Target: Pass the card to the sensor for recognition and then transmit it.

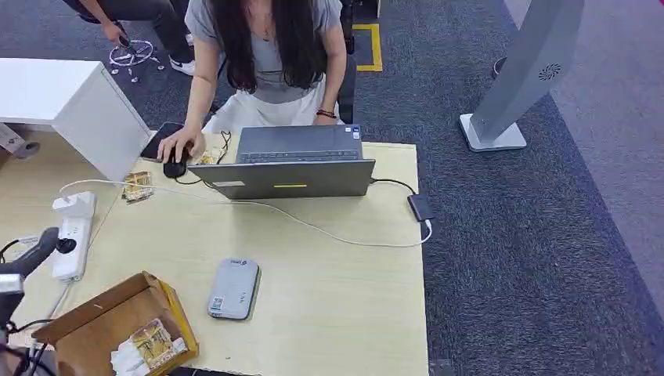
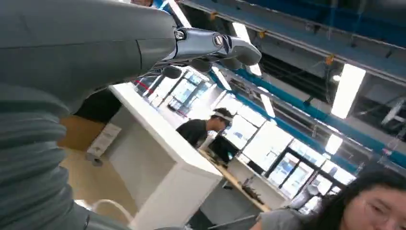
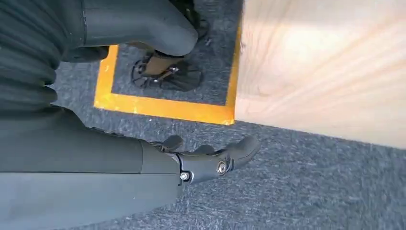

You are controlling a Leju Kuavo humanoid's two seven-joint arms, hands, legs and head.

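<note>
The grey sensor [image 1: 234, 289] lies flat on the bench [image 1: 337, 298], near its front edge, just beside an open cardboard box [image 1: 117, 325] at the front left corner. The box holds gold-printed cards [image 1: 153, 343].

The head view shows the left hand [image 1: 31, 254] raised over the left edge of the bench, near a white power strip [image 1: 73, 233]. The left wrist view shows its fingers [image 2: 225, 45] extended and apart, holding nothing.

The right wrist view shows the right hand [image 3: 210, 155] hanging over grey carpet [image 3: 311, 191] beside the bench edge, fingers loosely apart, holding nothing.

At the far edge, a person's hand [image 1: 180, 145] rests on a mouse beside a laptop [image 1: 294, 163].
</note>
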